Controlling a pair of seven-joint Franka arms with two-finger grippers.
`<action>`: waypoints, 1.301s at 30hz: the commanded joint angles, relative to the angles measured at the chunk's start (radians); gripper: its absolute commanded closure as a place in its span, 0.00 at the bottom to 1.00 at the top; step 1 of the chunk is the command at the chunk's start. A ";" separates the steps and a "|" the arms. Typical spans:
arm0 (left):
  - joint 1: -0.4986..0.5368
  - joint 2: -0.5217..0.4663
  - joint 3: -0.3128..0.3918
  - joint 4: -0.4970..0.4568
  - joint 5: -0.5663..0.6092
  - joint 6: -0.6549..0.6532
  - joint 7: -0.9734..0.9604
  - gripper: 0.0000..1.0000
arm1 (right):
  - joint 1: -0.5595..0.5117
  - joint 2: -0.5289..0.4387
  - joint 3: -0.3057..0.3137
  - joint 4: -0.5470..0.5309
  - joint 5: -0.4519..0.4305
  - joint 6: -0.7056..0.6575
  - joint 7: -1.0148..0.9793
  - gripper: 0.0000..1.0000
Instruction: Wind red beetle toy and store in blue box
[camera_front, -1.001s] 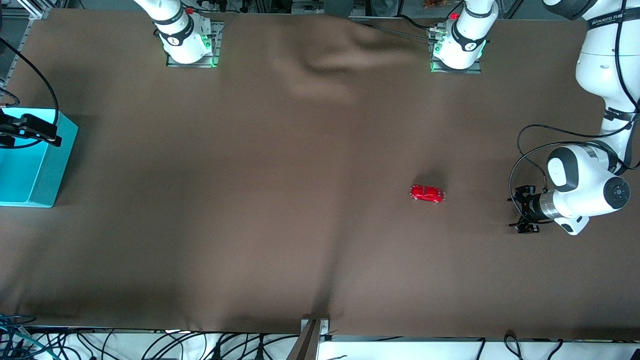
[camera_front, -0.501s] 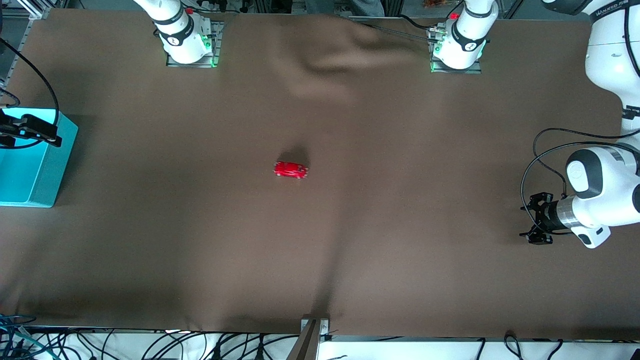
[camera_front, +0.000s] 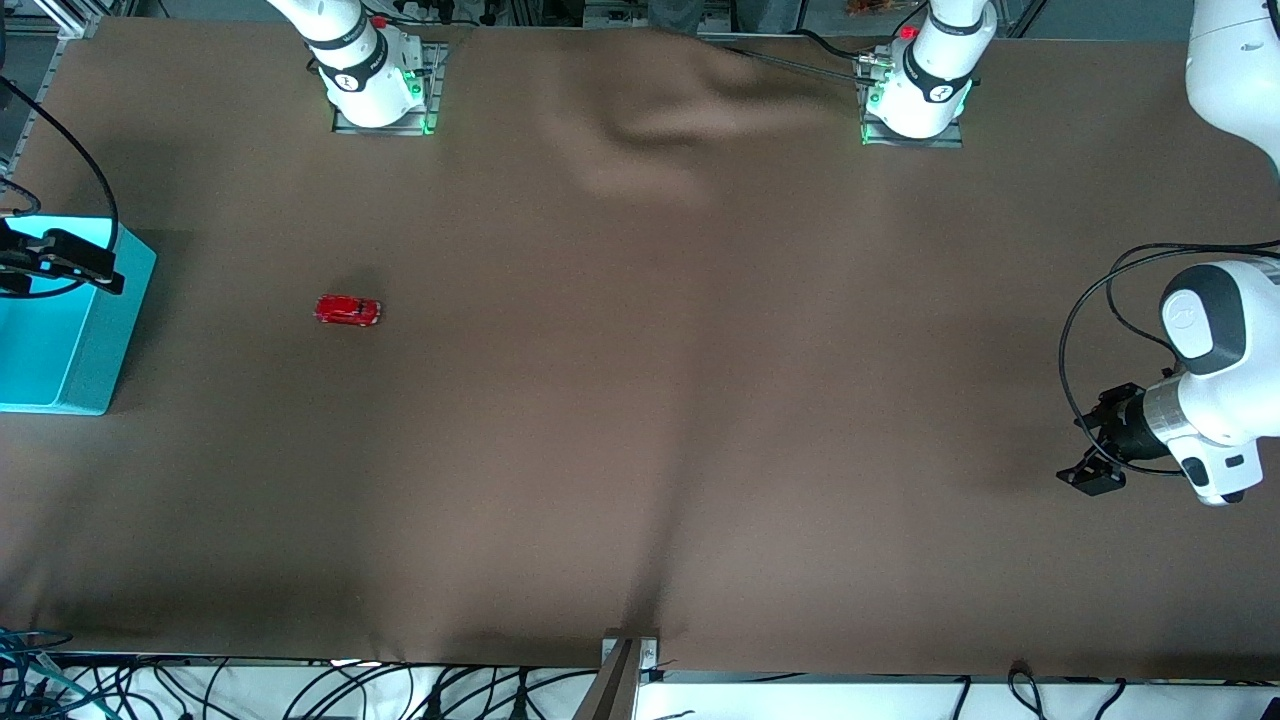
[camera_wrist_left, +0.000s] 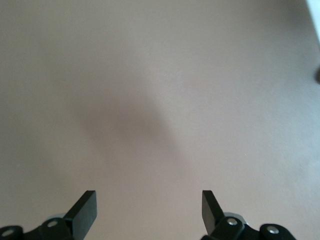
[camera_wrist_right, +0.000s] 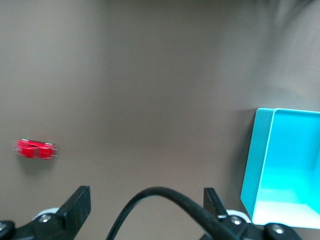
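We see the red beetle toy lying lengthwise toward the blue box, near the right gripper, whose jaws are wide and empty. The left gripper waits well apart, jaws likewise spread, holding nothing.

Front camera looks down from high across the whole table. Wrist cameras look closely down at the cloth. Front and right wrist views share the red beetle toy and blue box.
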 joint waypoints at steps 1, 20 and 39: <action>-0.037 -0.031 0.001 -0.006 0.151 -0.060 0.117 0.04 | -0.009 0.009 0.002 0.022 0.022 -0.003 -0.016 0.00; -0.039 -0.048 -0.026 0.178 0.093 -0.212 0.427 0.01 | -0.009 0.009 0.002 0.022 0.022 -0.003 -0.016 0.00; -0.026 -0.181 -0.032 0.242 0.070 -0.462 0.705 0.01 | -0.009 0.009 0.002 0.022 0.021 0.005 -0.016 0.00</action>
